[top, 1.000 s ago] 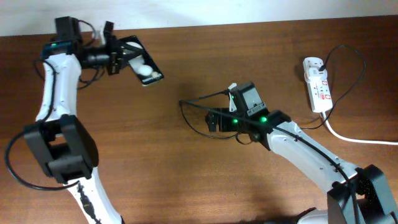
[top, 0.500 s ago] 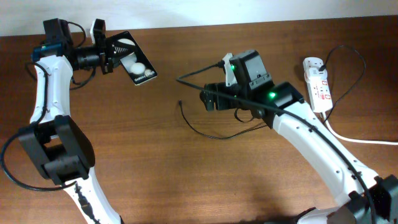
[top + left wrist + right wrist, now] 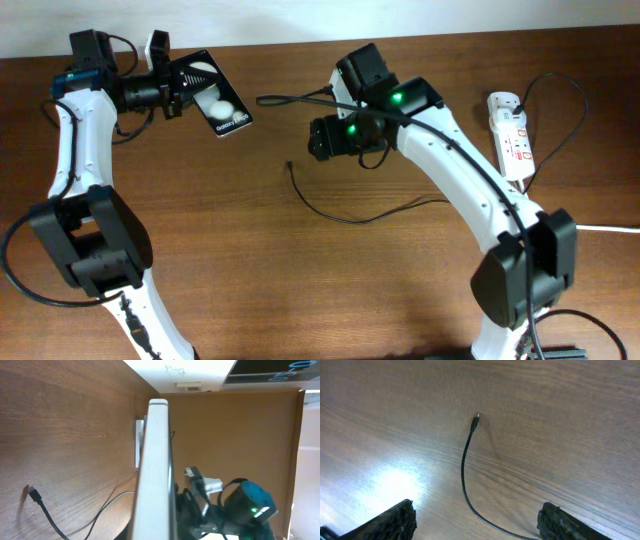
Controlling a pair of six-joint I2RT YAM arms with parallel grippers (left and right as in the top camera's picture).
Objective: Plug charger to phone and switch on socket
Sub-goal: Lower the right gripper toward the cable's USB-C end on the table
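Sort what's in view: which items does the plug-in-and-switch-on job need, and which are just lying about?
Job items:
- glossy black rectangular smartphone, held in the left tool
- thin black charger cable, tip lying free
- white elongated plastic power strip

Just there:
- brown wooden table
- black robot-arm cable by the right arm

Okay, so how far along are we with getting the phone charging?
Early on. Done: the left end effector holds the phone, and one end of the charger sits at the socket. In hand: the right end effector hangs open above the charger's tip, which lies loose on the table. Left: grasp the tip, plug it into the phone, switch on the socket.
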